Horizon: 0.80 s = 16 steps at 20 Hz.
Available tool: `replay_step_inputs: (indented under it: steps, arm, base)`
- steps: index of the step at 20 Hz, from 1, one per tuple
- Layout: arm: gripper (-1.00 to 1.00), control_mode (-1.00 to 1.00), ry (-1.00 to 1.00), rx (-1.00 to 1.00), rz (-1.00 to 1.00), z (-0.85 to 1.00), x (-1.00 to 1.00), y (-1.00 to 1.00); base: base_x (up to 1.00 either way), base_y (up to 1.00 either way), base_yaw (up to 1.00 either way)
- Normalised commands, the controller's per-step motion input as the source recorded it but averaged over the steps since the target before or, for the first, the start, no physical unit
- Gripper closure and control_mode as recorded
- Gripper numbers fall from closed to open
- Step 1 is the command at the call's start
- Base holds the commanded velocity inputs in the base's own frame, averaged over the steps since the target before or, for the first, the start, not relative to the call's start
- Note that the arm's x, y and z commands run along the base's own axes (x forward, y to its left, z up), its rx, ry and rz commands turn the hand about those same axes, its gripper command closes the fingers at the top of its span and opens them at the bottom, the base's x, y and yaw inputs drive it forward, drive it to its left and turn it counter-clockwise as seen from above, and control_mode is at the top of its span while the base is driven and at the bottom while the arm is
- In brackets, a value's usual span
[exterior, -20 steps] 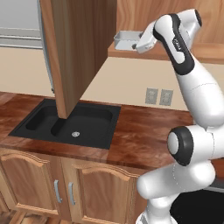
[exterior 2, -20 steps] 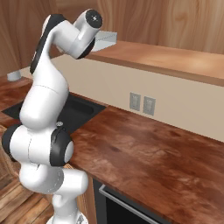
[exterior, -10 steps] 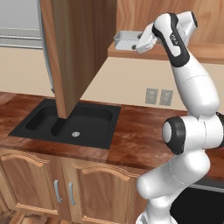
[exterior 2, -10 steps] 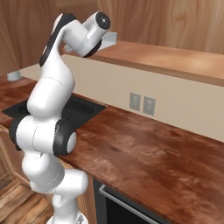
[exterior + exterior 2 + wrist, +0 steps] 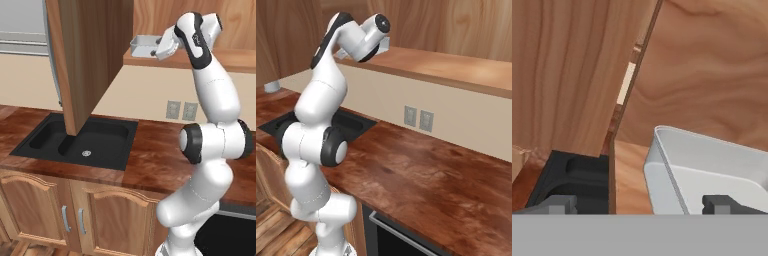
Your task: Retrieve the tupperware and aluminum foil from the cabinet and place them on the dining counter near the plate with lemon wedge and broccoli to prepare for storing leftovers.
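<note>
The tupperware, a shallow pale grey container, sits at the left end of the open cabinet's shelf. My gripper is at its right end, level with it. In the hand view the gripper is open wide. One fingertip lies over the inside of the tupperware, the other is outside its near wall. A corner of the tupperware peeks from behind the hand in the right base view. The aluminum foil, the dining counter and the plate are out of view.
The cabinet door hangs open to the left of the gripper, over the black sink. The wood wall counter runs below, with two wall outlets above it. Arched-panel lower cabinets stand under the sink.
The arm's upper links have swung upward and its lower joints have turned. The hand stays at the tupperware, which has not visibly shifted on the shelf.
</note>
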Motion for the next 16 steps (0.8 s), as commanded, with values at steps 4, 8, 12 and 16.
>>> replay_step_inputs:
  steps: [4, 8, 12, 16]
  arm:
    - [-1.00, -1.00, 0.00, 0.00, 0.04, 0.00, 0.26, -0.04]
    - [-1.00, -1.00, 0.00, 0.00, 0.02, 0.00, 0.31, 0.00]
    - [-1.00, -1.00, 0.00, 0.00, 0.01, 0.00, 0.36, 0.00]
    - [-1.00, -1.00, 0.02, 0.00, 0.00, -0.06, 0.39, 0.00]
  base:
    - [0.00, 0.00, 0.00]
    - [0.00, 0.00, 0.00]
    - [0.00, 0.00, 0.00]
    - [0.00, 0.00, 0.00]
